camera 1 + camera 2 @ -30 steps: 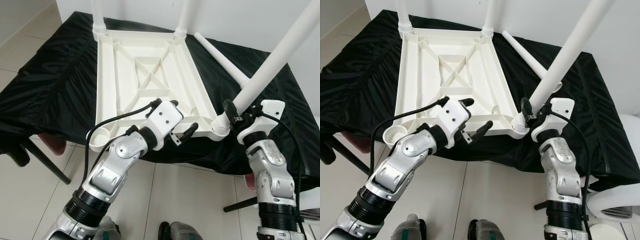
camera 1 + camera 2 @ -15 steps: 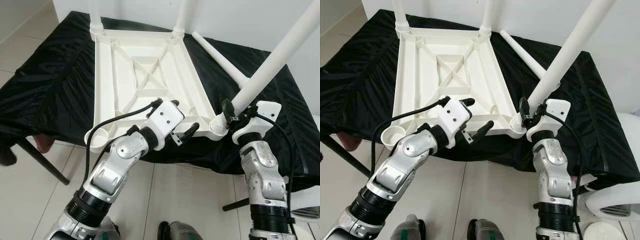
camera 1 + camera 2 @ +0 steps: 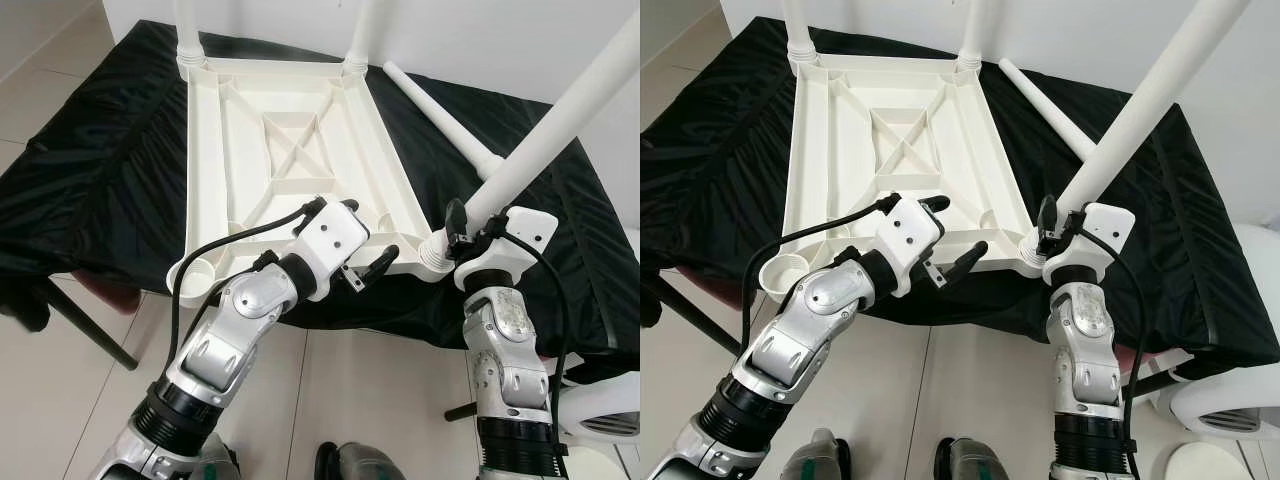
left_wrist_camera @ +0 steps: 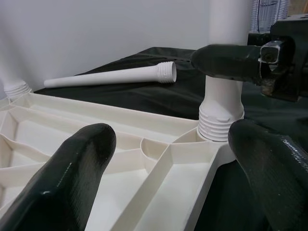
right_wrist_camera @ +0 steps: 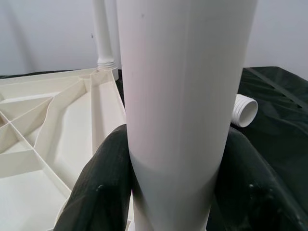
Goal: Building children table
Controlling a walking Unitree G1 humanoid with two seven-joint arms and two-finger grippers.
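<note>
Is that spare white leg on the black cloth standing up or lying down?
Lying down. The loose table leg rests flat on the black cloth, beside the upturned tabletop, its threaded end unattached to any socket.

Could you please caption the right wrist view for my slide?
Right gripper fingers clasp a white table leg.

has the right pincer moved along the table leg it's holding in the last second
No. The right pincer stays clamped on the leg just above the threaded collar at the tabletop's near right corner. The forearm below has swung toward the left.
</note>
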